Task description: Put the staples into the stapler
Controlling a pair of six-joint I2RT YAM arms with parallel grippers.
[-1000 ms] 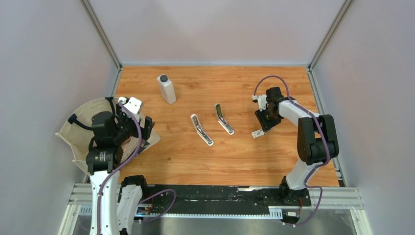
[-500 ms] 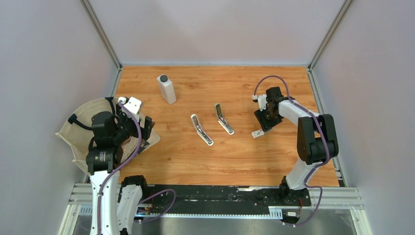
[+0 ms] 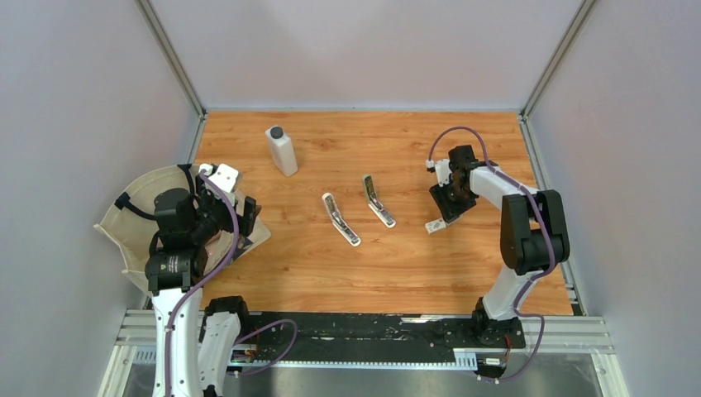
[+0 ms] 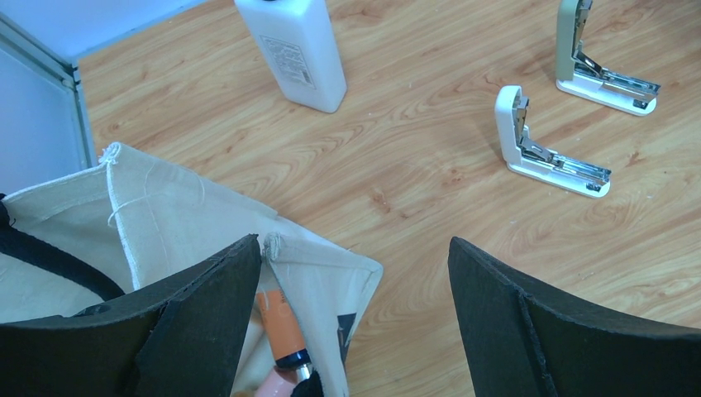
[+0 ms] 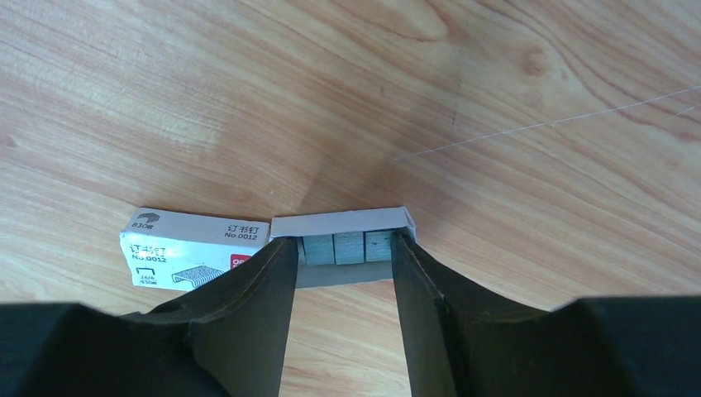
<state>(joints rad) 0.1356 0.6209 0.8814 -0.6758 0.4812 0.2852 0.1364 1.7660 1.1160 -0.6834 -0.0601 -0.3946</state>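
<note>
The staples lie on the table as a white printed box sleeve (image 5: 194, 258) and, beside it, its open tray (image 5: 339, 225) holding grey staple strips (image 5: 347, 246). My right gripper (image 5: 340, 248) is low over the tray, its jaws partly closed to either side of the strips, with a sliver of gap on the left. From above, the box (image 3: 434, 226) shows just under that gripper (image 3: 444, 211). Two staplers (image 3: 340, 219) (image 3: 378, 201) lie hinged open mid-table. My left gripper (image 4: 355, 248) hangs wide open and empty over a bag's edge.
A cream cloth bag (image 3: 136, 227) sits at the left edge, with an orange tube (image 4: 277, 318) inside it. A white bottle (image 3: 281, 150) stands at the back left. Metal rails and walls border the wooden table.
Almost nothing has moved. The right gripper has opened slightly wider over the staples. The left arm is still.
</note>
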